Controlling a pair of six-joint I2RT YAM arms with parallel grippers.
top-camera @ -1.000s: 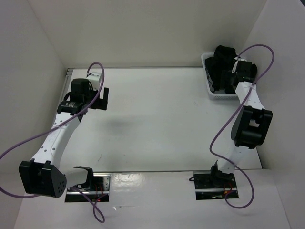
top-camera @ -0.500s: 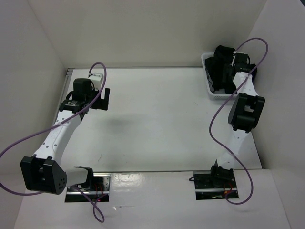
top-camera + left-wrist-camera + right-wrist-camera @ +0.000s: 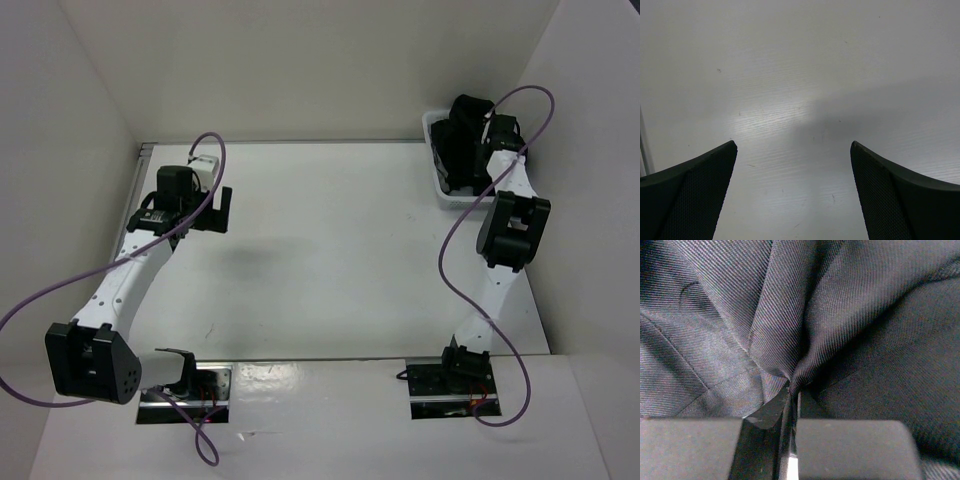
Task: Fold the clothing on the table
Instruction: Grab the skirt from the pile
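Observation:
The clothing (image 3: 462,140) is a bunched black heap lying in a small white basket (image 3: 447,196) at the table's far right. My right gripper (image 3: 487,143) reaches down into that heap. In the right wrist view the dark twill clothing (image 3: 840,315) fills the frame, and my right gripper (image 3: 792,390) is shut, pinching a gathered fold of it. My left gripper (image 3: 212,208) hovers over the bare white table (image 3: 330,250) on the left side. Its fingers (image 3: 880,195) stand wide apart and hold nothing; my left gripper (image 3: 793,150) sees only tabletop below.
White walls close in the table on the left, back and right. A metal rail (image 3: 140,165) runs along the far left edge. Purple cables (image 3: 210,150) loop off both arms. The arm bases (image 3: 450,385) sit at the near edge.
My right gripper has shut on a fold of the clothing in the basket, and the right arm has leaned further toward it. The left arm has shifted only slightly.

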